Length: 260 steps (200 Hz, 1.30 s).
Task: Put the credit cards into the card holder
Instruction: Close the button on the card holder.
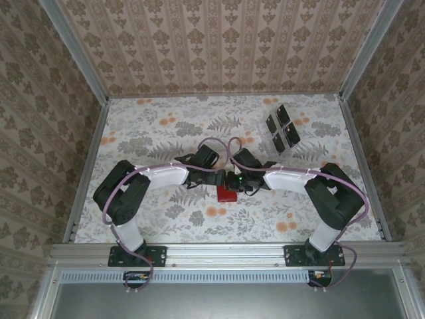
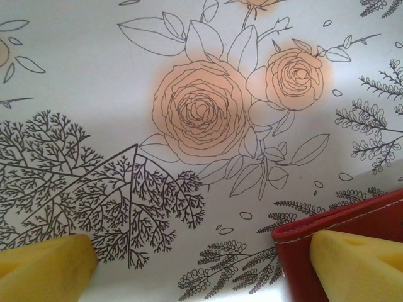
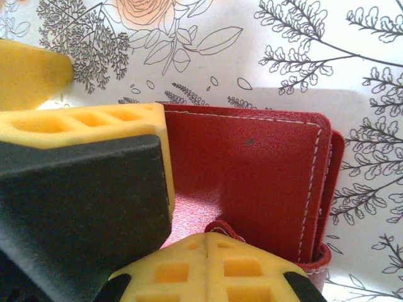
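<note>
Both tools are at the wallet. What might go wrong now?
The right tool seems to pinch the card holder only at its far end, so it may slip. The left tool, open, has a finger over the holder's corner beside the right tool; they could collide. The credit cards lie in the clear tray; fetching one means letting go, and the holder may shift.

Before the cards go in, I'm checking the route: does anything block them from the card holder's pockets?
Yes. The card holder lies folded shut, red cover up, closing off the pockets. The credit cards sit in the clear tray, far right on the table.
</note>
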Motion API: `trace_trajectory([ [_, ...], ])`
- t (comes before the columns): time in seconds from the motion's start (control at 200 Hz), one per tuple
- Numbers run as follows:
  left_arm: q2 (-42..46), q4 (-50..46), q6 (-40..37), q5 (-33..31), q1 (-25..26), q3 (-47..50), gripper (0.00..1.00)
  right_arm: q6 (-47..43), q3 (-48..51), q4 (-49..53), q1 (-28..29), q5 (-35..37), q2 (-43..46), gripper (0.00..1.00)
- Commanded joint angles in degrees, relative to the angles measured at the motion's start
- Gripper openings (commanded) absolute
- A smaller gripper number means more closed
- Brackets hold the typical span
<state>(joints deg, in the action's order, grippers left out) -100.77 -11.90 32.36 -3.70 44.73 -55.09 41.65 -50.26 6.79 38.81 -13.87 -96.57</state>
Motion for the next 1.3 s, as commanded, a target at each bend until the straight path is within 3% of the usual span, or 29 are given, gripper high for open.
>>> trace_trajectory([
  [0.0,-3.03,-3.21,0.76,0.41,-0.27,2.85,1.00,1.41,0.51,-2.66,0.13,-3.44,2.75,0.00],
  [0.27,-3.03,-3.20,0.82,0.37,-0.26,3.03,1.00,2.15,0.81,-2.98,-0.40,-3.27,4.53,0.00],
  [1.295,-2.97,-3.12,0.78,0.32,-0.26,3.28,1.00,3.69,4.67,-8.00,-1.98,-3.71,-2.30,0.00],
])
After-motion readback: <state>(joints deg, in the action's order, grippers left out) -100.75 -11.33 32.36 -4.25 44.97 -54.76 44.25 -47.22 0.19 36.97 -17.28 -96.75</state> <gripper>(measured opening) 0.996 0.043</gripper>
